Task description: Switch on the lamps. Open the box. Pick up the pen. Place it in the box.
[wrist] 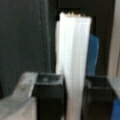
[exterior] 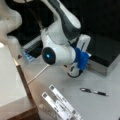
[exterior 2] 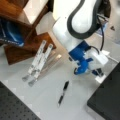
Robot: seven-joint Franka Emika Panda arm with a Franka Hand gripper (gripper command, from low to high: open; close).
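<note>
The box [exterior: 106,51] has a black lid that lies closed, and its silver side faces the table; in a front view only its corner [exterior 2: 108,100] shows. My gripper [exterior: 74,70] [exterior 2: 98,73] hangs at the box's front edge. In the wrist view, the gripper [wrist: 75,100] has its two black fingers [wrist: 48,97] pressed against both sides of a narrow white object [wrist: 73,50]. The slim black pen [exterior: 93,91] [exterior 2: 63,93] lies loose on the grey table, apart from the gripper. Two flat white bars [exterior: 61,103] [exterior 2: 37,62], seemingly the lamps, lie near the wooden stand.
A wooden stand [exterior 2: 30,37] holds a blue book [exterior 2: 10,33]. A pale wooden block [exterior: 10,80] fills a front view's left. A white cable [exterior: 37,74] runs across the table. A black perforated plate [exterior 2: 15,107] lies at a front view's bottom left.
</note>
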